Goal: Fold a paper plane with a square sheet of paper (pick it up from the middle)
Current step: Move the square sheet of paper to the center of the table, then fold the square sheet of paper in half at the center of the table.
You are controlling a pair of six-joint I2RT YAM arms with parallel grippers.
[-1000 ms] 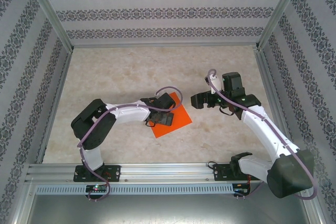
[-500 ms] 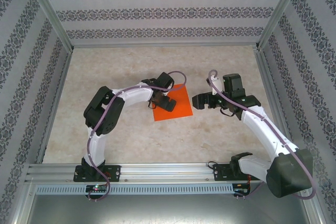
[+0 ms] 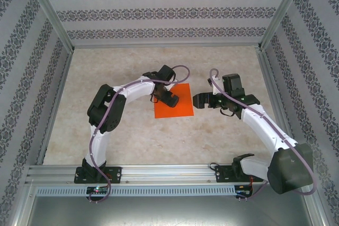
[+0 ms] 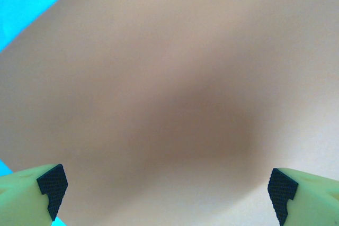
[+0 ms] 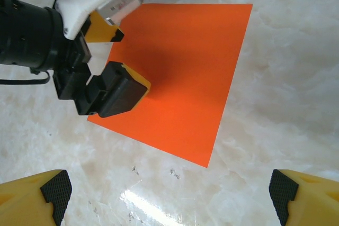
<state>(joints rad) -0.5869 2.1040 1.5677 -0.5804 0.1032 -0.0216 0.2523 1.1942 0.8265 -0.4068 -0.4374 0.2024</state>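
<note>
The square sheet of paper (image 3: 179, 105) lies flat and uncreased on the marble table (image 3: 116, 62), its edges square to the table. It is bright orange in the right wrist view (image 5: 185, 72). In the left wrist view it is a washed-out tan surface (image 4: 175, 78). My left gripper (image 3: 168, 98) is open and low over the sheet's left half, with both fingers spread on it (image 5: 119, 59). In its own view the left gripper (image 4: 167, 194) holds nothing. My right gripper (image 3: 195, 101) hovers open just off the sheet's right edge. Beneath the right gripper (image 5: 169, 194) is bare marble.
Patterned walls close off the table on three sides, with metal posts (image 3: 273, 14) at the back corners. An aluminium rail (image 3: 169, 172) runs along the near edge by the arm bases. Bare marble surrounds the sheet, with a glare patch (image 5: 143, 205).
The left gripper has slid away from the near edge with the sheet under it. The sheet has moved farther back and turned from a tilted lie to square. The right gripper has barely shifted.
</note>
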